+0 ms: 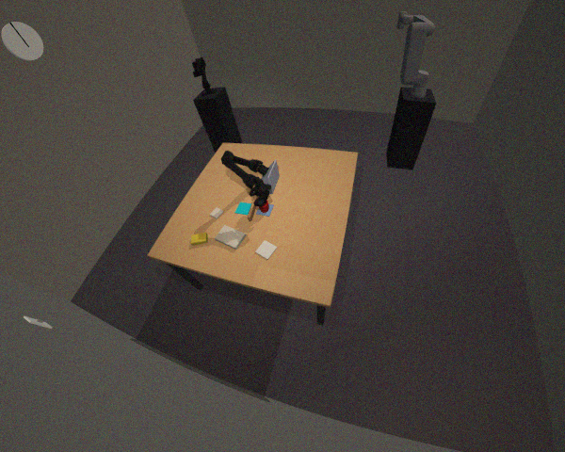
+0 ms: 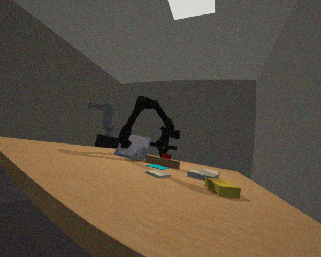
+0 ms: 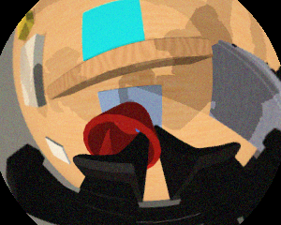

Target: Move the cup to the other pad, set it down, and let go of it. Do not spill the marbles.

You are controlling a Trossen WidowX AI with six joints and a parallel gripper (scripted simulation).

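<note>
The red cup is at the blue pad and looks tilted in the wrist view, its mouth toward the lower left. My gripper is shut on the cup's wall, one finger inside the mouth and one outside. A small blue spot, perhaps a marble, shows inside the cup; the rest of the inside is partly hidden by the finger. The cyan pad is bare, across the wooden bar.
The wooden bar stands between the pads. A grey angled block stands beside the arm. A grey slab, a yellow block and two white tiles lie around.
</note>
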